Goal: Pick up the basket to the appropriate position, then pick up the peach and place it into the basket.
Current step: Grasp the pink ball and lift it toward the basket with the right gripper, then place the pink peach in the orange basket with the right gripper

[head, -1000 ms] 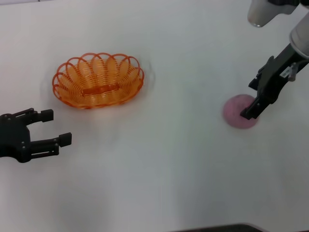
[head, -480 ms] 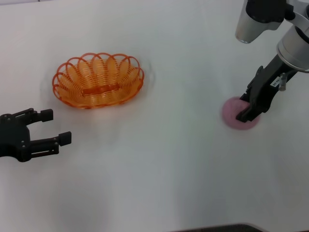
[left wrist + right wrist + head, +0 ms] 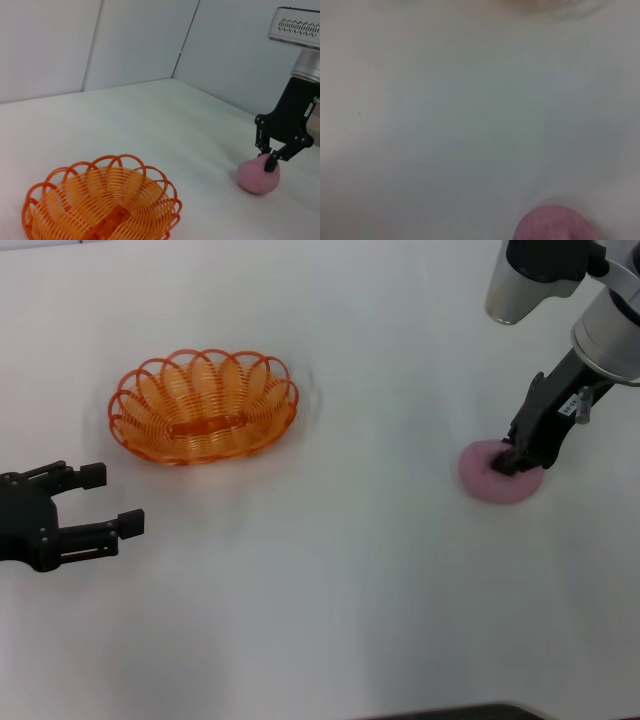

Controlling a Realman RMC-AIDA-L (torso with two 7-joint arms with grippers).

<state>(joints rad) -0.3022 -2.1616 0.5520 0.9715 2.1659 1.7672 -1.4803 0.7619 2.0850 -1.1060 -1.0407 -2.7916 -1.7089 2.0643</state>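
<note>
The orange wire basket (image 3: 205, 408) sits upright on the white table at the left; it also shows in the left wrist view (image 3: 100, 205). The pink peach (image 3: 485, 476) rests on the table at the right. My right gripper (image 3: 511, 462) is down on the peach's far side, fingers closing and straddling its top, as the left wrist view (image 3: 269, 157) shows with the peach (image 3: 256, 176) below it. The right wrist view shows only the peach's top (image 3: 554, 225). My left gripper (image 3: 112, 499) is open and empty, in front of the basket and to its left.
The white table (image 3: 330, 570) stretches between basket and peach. Grey walls (image 3: 125, 40) stand behind the table in the left wrist view.
My right gripper has shifted a little over the peach and lowered onto its top. The peach, basket and left arm have stayed put.
</note>
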